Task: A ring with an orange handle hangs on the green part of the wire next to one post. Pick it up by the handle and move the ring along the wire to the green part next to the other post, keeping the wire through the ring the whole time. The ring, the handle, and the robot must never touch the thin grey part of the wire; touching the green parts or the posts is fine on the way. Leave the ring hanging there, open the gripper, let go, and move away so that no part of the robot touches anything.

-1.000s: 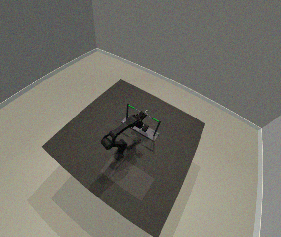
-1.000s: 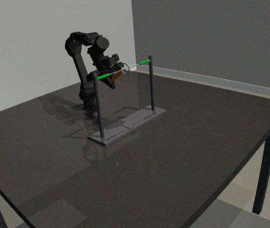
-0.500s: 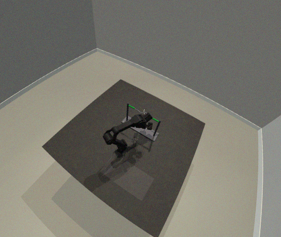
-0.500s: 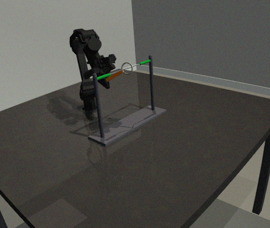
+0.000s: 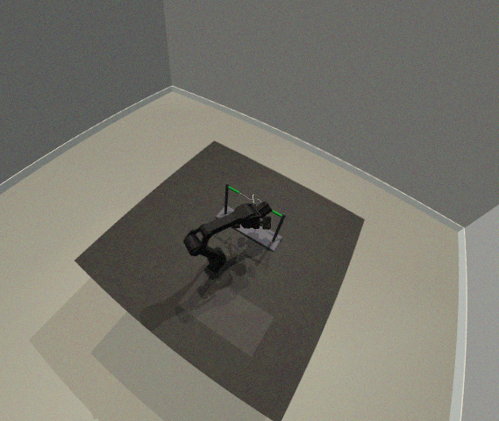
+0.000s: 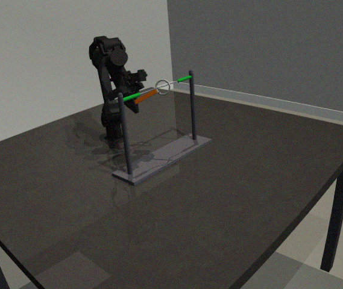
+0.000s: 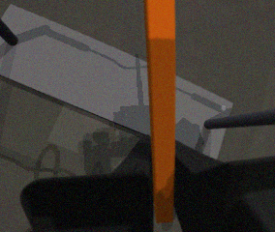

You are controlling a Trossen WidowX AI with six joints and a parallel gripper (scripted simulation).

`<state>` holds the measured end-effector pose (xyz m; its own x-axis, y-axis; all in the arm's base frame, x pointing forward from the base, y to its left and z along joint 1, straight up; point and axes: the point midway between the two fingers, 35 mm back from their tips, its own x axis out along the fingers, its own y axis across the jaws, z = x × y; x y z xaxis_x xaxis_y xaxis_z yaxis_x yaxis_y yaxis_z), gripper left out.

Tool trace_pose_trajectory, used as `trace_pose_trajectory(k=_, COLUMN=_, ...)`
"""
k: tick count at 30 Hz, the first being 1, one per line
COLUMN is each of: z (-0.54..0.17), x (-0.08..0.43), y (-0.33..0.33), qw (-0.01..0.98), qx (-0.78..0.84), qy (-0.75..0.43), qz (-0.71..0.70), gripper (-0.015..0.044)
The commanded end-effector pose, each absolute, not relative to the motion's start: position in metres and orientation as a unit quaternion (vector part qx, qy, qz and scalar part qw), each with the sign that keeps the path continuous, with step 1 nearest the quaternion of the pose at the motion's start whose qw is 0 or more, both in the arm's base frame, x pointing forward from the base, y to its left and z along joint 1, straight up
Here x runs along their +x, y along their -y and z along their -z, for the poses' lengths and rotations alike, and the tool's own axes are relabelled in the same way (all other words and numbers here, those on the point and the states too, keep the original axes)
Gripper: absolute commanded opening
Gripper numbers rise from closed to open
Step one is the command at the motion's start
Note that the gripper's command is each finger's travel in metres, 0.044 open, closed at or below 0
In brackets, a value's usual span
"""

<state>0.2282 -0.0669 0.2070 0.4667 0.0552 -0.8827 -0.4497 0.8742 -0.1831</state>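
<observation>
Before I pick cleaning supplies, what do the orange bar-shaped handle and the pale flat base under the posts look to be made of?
Orange bar-shaped handle: perhaps painted wood or plastic; matte, even colour.

Pale flat base: possibly plastic or painted metal; smooth, grainless.

The bent arm (image 5: 229, 222) (image 6: 102, 80) holds its jaws (image 6: 135, 100) closed, angled downward.

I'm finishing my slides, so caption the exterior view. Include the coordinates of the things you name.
Claw (image 6: 134, 104) gripping the orange handle (image 6: 146, 96), ring (image 6: 155, 86) around the grey wire between green ends.
</observation>
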Motion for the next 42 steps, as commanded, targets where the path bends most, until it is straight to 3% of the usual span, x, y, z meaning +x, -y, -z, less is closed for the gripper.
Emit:
trace_pose_trajectory(k=1, z=-0.206, x=0.225, y=0.061, qw=0.836, qx=-0.192, qy=-0.492, qz=-0.149, gripper=-0.015)
trace_pose_trajectory(k=42, z=-0.157, x=0.254, y=-0.036, qw=0.964, qx=0.031, qy=-0.264, qz=-0.004, gripper=-0.015)
